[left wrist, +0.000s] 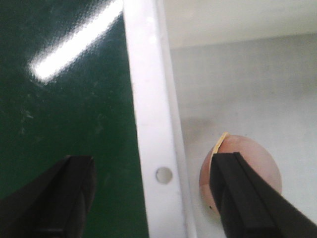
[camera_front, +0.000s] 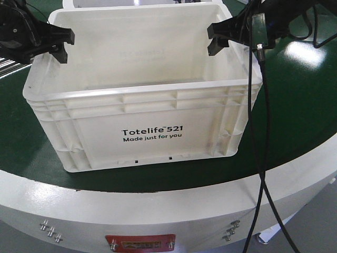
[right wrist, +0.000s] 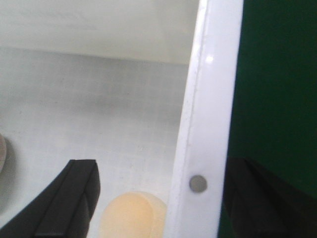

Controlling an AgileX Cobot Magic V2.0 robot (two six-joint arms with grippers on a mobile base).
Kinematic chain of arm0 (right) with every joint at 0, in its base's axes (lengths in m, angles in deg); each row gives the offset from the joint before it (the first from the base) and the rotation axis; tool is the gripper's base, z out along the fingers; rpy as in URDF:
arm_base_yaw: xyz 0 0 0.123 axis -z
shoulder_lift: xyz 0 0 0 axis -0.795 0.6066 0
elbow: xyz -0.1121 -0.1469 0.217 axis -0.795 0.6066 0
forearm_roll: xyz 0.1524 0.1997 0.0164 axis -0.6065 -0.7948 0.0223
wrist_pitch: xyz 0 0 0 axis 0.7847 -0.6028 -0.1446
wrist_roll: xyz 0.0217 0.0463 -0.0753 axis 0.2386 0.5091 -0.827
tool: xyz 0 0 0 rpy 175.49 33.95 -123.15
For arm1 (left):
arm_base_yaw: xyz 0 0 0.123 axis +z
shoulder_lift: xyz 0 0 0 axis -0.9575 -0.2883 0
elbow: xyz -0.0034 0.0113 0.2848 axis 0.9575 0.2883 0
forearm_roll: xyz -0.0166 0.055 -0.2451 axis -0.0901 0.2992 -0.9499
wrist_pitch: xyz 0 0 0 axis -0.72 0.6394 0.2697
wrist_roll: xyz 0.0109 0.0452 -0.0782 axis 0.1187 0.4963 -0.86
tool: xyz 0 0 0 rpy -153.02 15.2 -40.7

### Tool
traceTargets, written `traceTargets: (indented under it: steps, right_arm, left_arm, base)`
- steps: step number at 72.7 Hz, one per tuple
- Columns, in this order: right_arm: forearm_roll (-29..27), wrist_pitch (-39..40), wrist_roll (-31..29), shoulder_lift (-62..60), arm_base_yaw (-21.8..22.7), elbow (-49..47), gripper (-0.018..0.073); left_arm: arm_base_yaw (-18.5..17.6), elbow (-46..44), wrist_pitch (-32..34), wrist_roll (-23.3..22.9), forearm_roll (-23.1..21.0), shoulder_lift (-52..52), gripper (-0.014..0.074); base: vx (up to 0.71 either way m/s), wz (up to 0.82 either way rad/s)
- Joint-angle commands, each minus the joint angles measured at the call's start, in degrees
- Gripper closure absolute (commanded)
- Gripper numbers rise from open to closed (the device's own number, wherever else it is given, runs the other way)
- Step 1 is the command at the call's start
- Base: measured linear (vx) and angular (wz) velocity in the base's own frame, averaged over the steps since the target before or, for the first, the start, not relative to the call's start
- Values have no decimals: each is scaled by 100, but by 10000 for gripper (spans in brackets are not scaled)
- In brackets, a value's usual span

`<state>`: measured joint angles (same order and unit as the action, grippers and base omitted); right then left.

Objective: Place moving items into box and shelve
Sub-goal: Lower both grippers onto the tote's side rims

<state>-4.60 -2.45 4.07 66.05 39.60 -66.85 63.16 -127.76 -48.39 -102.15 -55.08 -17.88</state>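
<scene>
My open left gripper (camera_front: 65, 46) at 9 o'clock and open right gripper (camera_front: 211, 40) at 3 o'clock straddle the rim of the large white rectangular plastic crate (camera_front: 152, 113); I'd clamp evenly, then lift level.

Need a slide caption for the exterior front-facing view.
Open left pincer and open right pincer poised at opposite rims of the white Totelife 521 crate on the green platform.
</scene>
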Motion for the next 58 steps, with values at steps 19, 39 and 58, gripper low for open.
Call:
traceTargets:
  steps: [19, 39, 58]
  right_arm:
    - [-60, 248, 0, -274, -50, -193, 8]
    - [330, 368, 229, -274, -208, -193, 30]
    - [364, 333, 237, -274, -208, -193, 109]
  left_arm:
    - [-8, -189, 135, -52, 26, 137, 10]
    - [-8, -189, 92, -41, 26, 106, 10]
    - [-8, -189, 64, -5, 26, 106, 10]
  base:
    - [0, 0]
    - [0, 0]
    - [0, 0]
